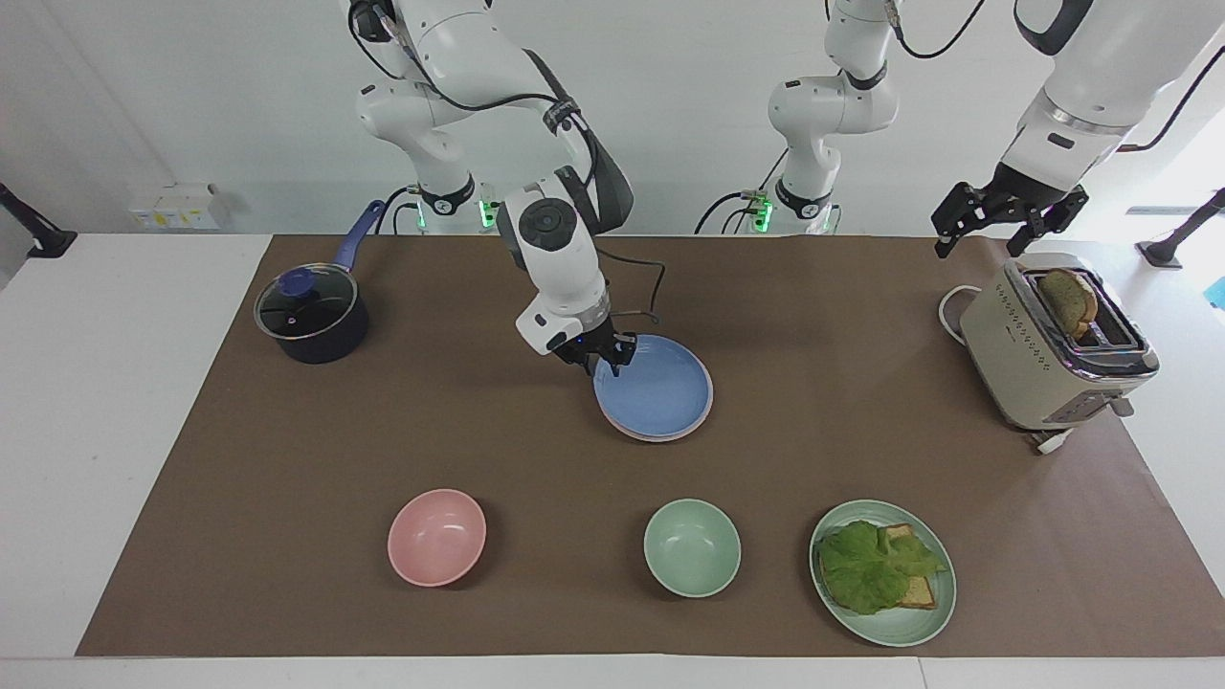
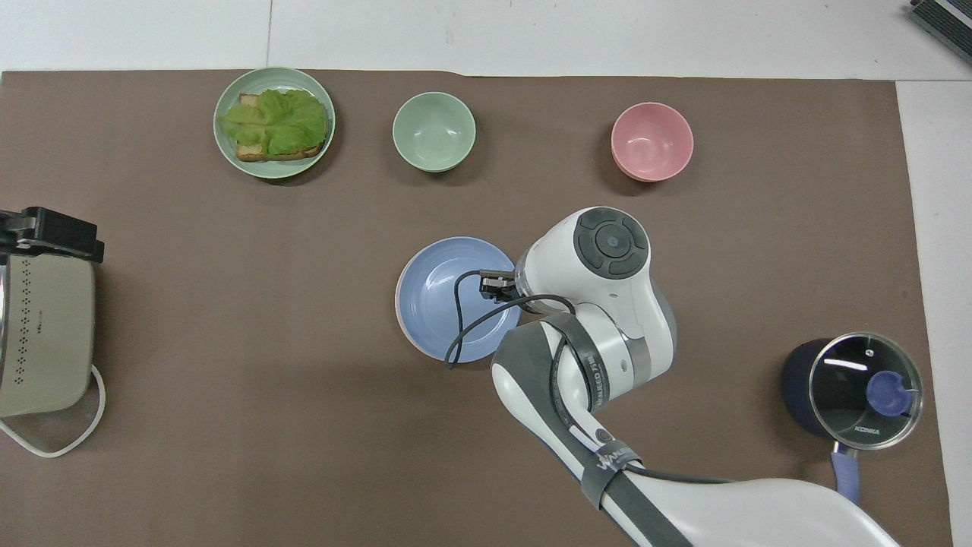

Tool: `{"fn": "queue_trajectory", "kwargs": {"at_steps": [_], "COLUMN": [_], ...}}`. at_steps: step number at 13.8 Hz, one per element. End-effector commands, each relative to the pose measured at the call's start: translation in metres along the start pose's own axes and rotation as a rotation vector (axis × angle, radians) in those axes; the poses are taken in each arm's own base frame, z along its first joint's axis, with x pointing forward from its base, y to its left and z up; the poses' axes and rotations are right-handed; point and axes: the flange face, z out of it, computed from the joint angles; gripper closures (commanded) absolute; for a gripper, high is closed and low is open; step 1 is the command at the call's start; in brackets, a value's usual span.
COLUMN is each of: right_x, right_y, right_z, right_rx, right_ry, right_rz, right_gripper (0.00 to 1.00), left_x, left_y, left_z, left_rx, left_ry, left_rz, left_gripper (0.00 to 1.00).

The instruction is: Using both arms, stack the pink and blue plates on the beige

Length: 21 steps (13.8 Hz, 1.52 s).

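Brown paper covers most of the white tabletop. Close to the robots' edge, toward the right arm's end, stands a dark blue saucepan with a glass lid and a blue handle. At the left arm's end of that same edge sits a beige toaster with a slice of toast standing up in its slot. The left gripper hangs in the air over the toaster with its jaws spread apart and nothing between them; that arm waits. Near the middle of the paper the blue plate lies flat on the pink plate, of which only a thin pale rim shows around it. What lies under the pink plate is hidden. The right gripper reaches down to the part of the blue plate's rim that is toward the right arm's end. Its jaws are opening, letting go of that rim. Along the tabletop's edge farthest from the robots stand three things in a row: a pink bowl toward the right arm's end, a pale green bowl beside it, and a pale green plate toward the left arm's end, carrying bread with a lettuce leaf on top.
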Motion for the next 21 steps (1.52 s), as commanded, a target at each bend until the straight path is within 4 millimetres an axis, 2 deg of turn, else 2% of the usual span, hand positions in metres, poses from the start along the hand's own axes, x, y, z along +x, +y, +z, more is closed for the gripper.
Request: {"fn": "queue_trajectory", "kwargs": {"at_steps": [1,3,5,8,11,15,16,19,20,21], "right_x": [0.028,0.043,0.057,0.063,0.069,0.068,0.064,0.036,0.028,0.021], "right_y": [0.016,0.041,0.075,0.115,0.161,0.217,0.226,0.23,0.231,0.231], "right_z": [-0.03,-0.061,-0.098,-0.141,-0.216,-0.284,-0.304,-0.343,-0.352,-0.352], "right_rx": [0.02,0.007,-0.021,-0.113,-0.179,-0.206,-0.208,-0.224,-0.222,-0.226], "right_ry": [0.064,0.12,0.163,0.167,0.198,0.138,0.129,0.138,0.14,0.113], "right_rz": [-0.035,-0.085,-0.108,-0.093,-0.074,-0.092,-0.07,-0.074,-0.07,-0.07], "right_gripper": [0.0,0.0,0.0,0.0,0.0,0.0,0.0,0.0,0.0,0.0], "left_x": [-0.005,-0.005,-0.005,-0.005,-0.005,-0.005,-0.005,-0.005,-0.005,-0.005], "left_y": [-0.001,-0.001,-0.001,-0.001,-0.001,-0.001,-0.001,-0.001,-0.001,-0.001], "left_z": [-0.001,-0.001,-0.001,-0.001,-0.001,-0.001,-0.001,-0.001,-0.001,-0.001], "left_rx": [0.008,0.008,0.008,0.008,0.008,0.008,0.008,0.008,0.008,0.008], "left_ry": [-0.007,-0.007,-0.007,-0.007,-0.007,-0.007,-0.007,-0.007,-0.007,-0.007], "left_rz": [0.006,0.007,0.007,0.006,0.007,0.007,0.007,0.007,0.007,0.007], "left_gripper": [0.0,0.0,0.0,0.0,0.0,0.0,0.0,0.0,0.0,0.0]}}
